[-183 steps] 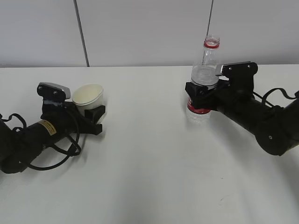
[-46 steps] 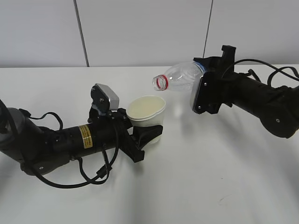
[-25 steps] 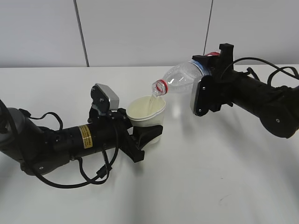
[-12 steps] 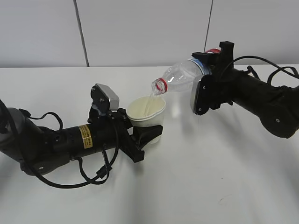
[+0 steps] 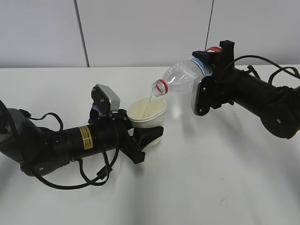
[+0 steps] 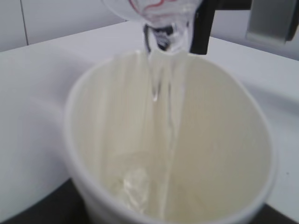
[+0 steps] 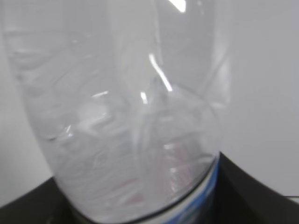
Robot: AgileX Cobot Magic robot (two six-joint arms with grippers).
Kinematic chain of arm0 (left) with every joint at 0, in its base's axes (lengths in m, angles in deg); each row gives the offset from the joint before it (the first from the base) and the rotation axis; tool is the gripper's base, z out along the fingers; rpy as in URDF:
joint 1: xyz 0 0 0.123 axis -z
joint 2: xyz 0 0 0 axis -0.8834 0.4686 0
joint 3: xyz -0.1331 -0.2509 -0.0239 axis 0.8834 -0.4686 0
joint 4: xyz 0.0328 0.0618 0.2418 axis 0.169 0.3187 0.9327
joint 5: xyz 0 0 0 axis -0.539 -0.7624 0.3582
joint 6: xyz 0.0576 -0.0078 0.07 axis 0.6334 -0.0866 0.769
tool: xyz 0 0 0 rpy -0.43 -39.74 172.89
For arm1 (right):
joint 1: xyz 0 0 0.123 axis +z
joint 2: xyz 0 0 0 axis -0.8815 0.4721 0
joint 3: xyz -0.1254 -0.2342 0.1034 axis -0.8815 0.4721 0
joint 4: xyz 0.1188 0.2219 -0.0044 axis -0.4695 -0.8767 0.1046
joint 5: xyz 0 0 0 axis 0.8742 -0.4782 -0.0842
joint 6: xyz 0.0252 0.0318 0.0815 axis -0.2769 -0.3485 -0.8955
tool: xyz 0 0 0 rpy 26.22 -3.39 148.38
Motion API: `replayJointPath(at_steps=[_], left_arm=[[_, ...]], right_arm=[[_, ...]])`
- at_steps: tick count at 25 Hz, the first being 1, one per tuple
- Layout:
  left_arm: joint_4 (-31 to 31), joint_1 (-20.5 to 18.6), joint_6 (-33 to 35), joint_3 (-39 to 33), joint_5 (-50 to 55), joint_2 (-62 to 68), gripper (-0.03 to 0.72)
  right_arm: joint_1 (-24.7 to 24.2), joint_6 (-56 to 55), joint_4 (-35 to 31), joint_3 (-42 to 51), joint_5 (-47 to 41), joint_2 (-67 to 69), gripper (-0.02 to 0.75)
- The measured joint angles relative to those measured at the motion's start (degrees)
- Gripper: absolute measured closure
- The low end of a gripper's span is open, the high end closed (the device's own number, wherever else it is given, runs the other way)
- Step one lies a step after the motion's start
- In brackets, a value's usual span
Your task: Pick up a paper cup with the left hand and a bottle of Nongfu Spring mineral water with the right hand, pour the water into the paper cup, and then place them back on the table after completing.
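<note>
Two end effectors, left [image 5: 140, 136] clamped around paper cup [image 5: 147, 112], right [image 5: 206, 91] gripping tilted bottle [image 5: 180, 77].

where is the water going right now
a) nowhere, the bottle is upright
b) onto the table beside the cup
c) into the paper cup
c, the tilted bottle sends a thin stream of water from its mouth down inside the paper cup.

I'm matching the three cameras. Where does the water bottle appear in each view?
Exterior: bottle right of centre, tipped, mouth over the paper cup.
Left wrist: only its mouth, top centre, above the cup.
Right wrist: its clear body fills the picture.
Shared landmark: the bottle's clear body.
</note>
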Motion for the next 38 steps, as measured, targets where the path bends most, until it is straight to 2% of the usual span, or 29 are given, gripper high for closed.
replayJointPath(at_steps=[32, 38], left_arm=[[0.13, 0.0, 0.0, 0.0, 0.65, 0.0, 0.314], [0.18, 0.0, 0.0, 0.0, 0.68, 0.0, 0.314]], right_arm=[[0.0, 0.13, 0.0, 0.0, 0.38, 0.0, 0.31], [0.0, -3.07, 0.0, 0.0, 0.38, 0.0, 0.31]])
